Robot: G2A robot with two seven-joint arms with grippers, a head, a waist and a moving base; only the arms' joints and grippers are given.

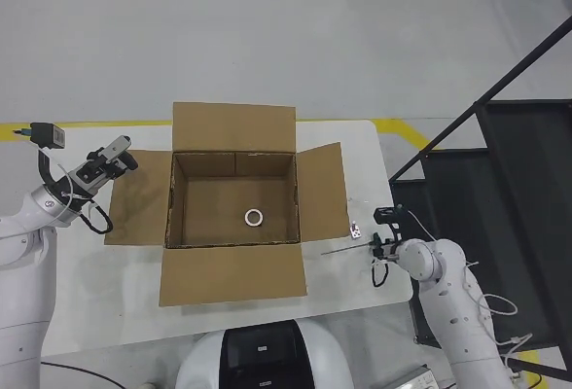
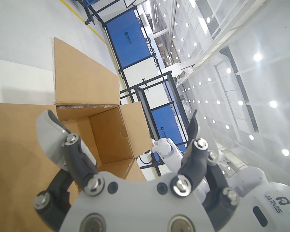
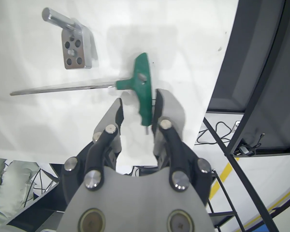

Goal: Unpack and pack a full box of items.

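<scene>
Currently straddles the hex key's (image 3: 143,85) green handle with the right gripper (image 3: 139,98), fingers narrowly parted, near the table's (image 3: 159,13) right edge beside a metal bracket (image 3: 73,51). Hangs the left gripper (image 2: 120,115), fingers spread wide, over the left flap of the open box (image 1: 233,163) at mid-table; inside, one small ring (image 1: 255,216).
</scene>
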